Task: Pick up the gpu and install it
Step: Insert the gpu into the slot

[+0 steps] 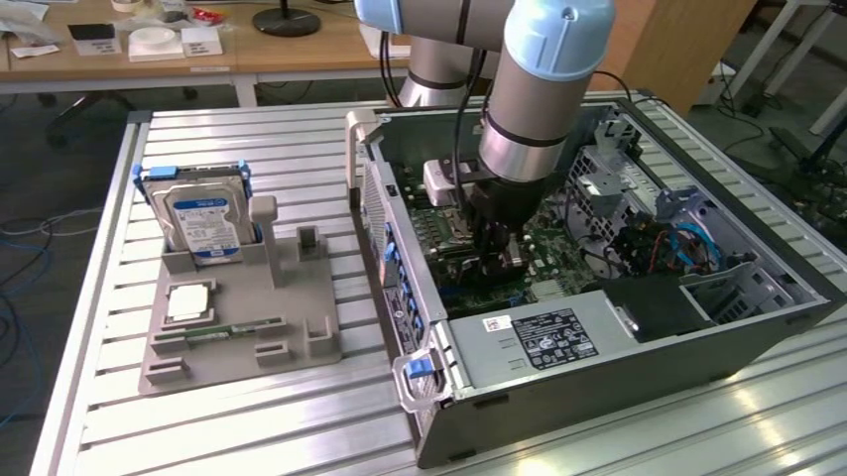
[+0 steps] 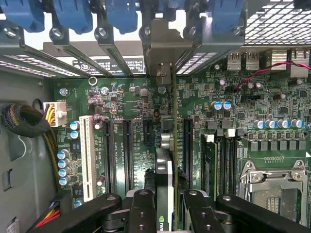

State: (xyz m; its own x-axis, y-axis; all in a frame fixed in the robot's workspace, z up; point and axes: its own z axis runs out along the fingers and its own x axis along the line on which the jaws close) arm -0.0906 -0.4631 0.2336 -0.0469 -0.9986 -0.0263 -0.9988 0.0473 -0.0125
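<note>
between the gripper [image 2: 165,208] fingers — gpu [image 2: 164,170] edge-on, over motherboard [image 2: 131,107]

The exterior camera looks down from above at the open computer case [image 1: 622,297]; the wrist camera hangs close over its motherboard [image 2: 136,145], which both see.

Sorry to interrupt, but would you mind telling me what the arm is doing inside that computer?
The arm has reached down into the open computer case. Its gripper is shut on the gpu, holding the thin card edge-on just above the green motherboard, in line with the row of long black slots. Outside the case, a hard drive stands in a grey holder on the table.
</note>
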